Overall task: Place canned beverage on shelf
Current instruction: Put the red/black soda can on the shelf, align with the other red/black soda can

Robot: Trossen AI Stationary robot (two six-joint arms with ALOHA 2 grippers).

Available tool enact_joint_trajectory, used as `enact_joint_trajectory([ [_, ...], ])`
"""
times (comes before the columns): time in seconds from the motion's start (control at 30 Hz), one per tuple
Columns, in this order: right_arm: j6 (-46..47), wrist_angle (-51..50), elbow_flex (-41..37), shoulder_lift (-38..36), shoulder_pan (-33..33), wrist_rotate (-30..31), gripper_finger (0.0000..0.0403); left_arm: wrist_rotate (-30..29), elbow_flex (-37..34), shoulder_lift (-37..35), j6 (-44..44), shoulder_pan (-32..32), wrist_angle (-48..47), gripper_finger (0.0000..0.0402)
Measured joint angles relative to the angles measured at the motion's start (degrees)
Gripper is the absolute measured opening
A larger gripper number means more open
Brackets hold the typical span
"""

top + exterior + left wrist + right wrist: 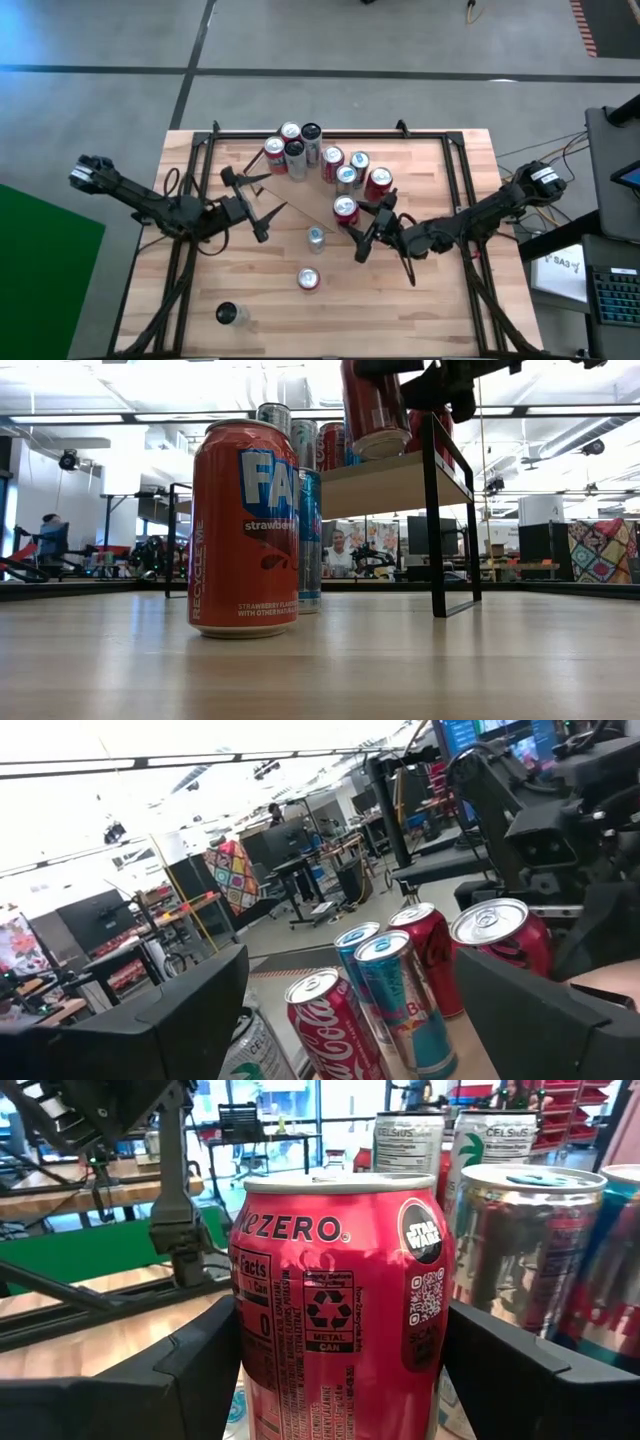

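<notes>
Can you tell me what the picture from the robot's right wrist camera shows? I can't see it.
A red Zero soda can fills the middle, sitting between the right gripper's two dark fingers, which close on its sides. More cans stand close behind it, including a silver one and two Celsius cans. The other arm shows farther off.

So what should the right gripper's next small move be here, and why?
Probably lower the red can onto the shelf and release. The right gripper grips it between its fingers, and the low view shows the can tilted, hanging just above the plank beside the other cans.
</notes>
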Motion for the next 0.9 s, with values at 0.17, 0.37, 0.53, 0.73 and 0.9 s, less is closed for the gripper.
enact_joint_trajectory([
  [0.17,1.56,-2.17,0.0,0.36,0.02,0.8,0.0283,0.01,0.0,0.23,-0.09,0.89,0.93,0.0337],
  [0.37,1.99,-2.71,0.0,0.34,0.02,2.2,0.0288,0.04,0.0,0.66,-0.06,1.49,1.28,0.0337],
  [0.53,2.01,-2.81,0.0,0.36,0.02,2.21,0.0289,0.07,0.0,0.76,-0.06,1.49,1.41,0.0337],
  [0.73,2.16,-4.0,0.0,0.35,0.02,2.24,0.029,0.11,0.0,0.76,-0.2,1.49,1.37,0.0337],
  [0.9,2.16,-4.09,0.0,0.34,0.0,2.24,0.029,0.46,0.0,0.76,-0.22,1.49,1.35,0.0337],
])
